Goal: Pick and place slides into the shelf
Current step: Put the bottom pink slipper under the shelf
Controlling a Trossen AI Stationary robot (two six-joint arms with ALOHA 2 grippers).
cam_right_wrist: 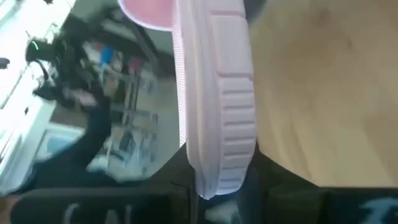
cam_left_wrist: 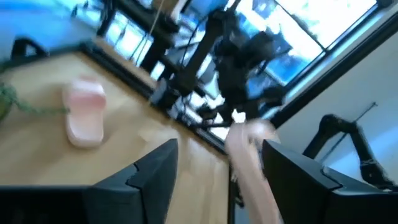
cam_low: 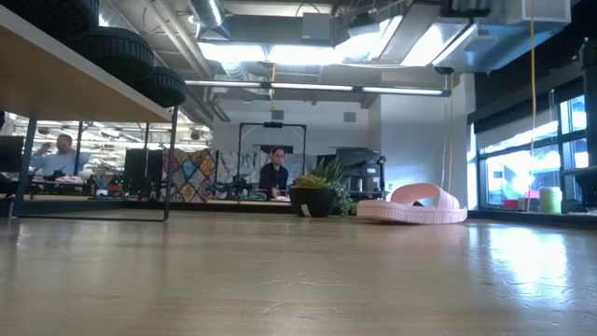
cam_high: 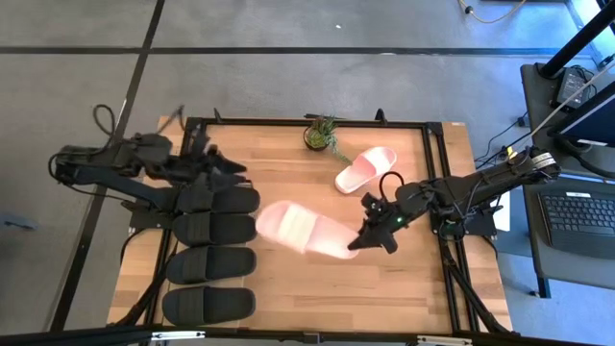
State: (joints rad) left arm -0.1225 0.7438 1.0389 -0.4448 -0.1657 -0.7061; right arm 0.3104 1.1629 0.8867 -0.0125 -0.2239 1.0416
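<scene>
Right gripper [cam_high: 368, 237] clamped the heel of a pink slide [cam_high: 303, 230], held aloft mid-table, toe toward the shelf [cam_high: 252, 202], likely for carrying over. Left gripper [cam_high: 223, 168] hovered by the shelf's far end, fingers apart, empty. Four black slides [cam_high: 209, 264] filled the shelf; second pink slide [cam_high: 366, 169] lay near the plant [cam_high: 321, 134].

Grey floor [cam_high: 288, 24], bright ceiling lights [cam_low: 308, 42], large windows [cam_low: 522, 159]
</scene>
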